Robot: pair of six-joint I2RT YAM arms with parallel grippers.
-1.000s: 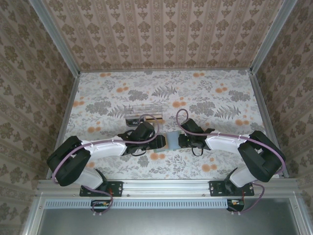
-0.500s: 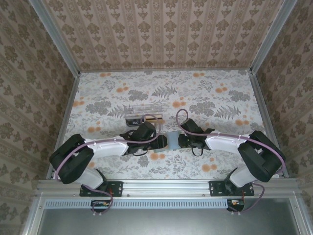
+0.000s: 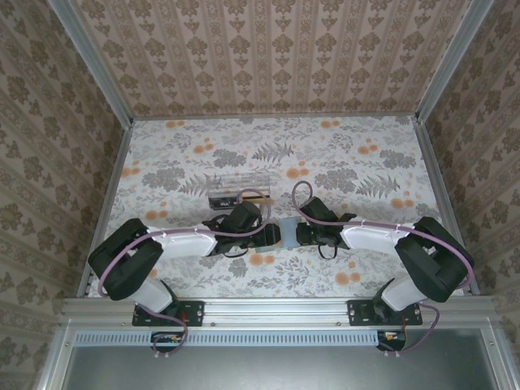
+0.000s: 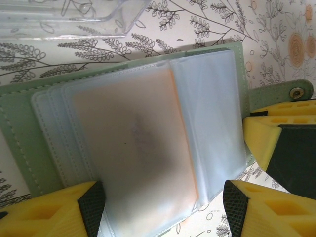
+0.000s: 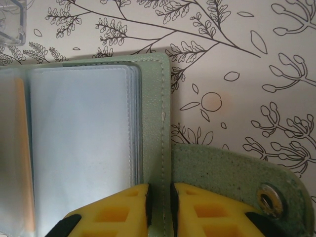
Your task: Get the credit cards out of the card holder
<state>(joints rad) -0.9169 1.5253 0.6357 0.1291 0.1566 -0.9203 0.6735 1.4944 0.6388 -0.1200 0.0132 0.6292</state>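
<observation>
The card holder (image 3: 288,233) lies open on the floral table between both arms. Its grey-green cover (image 4: 19,133) frames several clear sleeves, and an orange credit card (image 4: 133,143) sits inside one of them. My left gripper (image 4: 163,207) is open, one finger on each side of the near ends of the sleeves, and grips nothing. My right gripper (image 5: 160,207) is shut on the stitched edge of the card holder's cover (image 5: 157,123), next to the snap strap (image 5: 232,173). Both grippers meet at the holder in the top view, the left gripper (image 3: 272,236) and the right gripper (image 3: 301,234).
A clear plastic box (image 3: 237,188) with dark and orange contents stands just behind the card holder, its corner at the top of the left wrist view (image 4: 74,15). A right finger (image 4: 276,143) shows at the holder's strap side. Open tabletop lies beyond.
The left arm has shifted slightly right, bringing its gripper closer over the card holder, which looks narrower from above. The right gripper has held still.
</observation>
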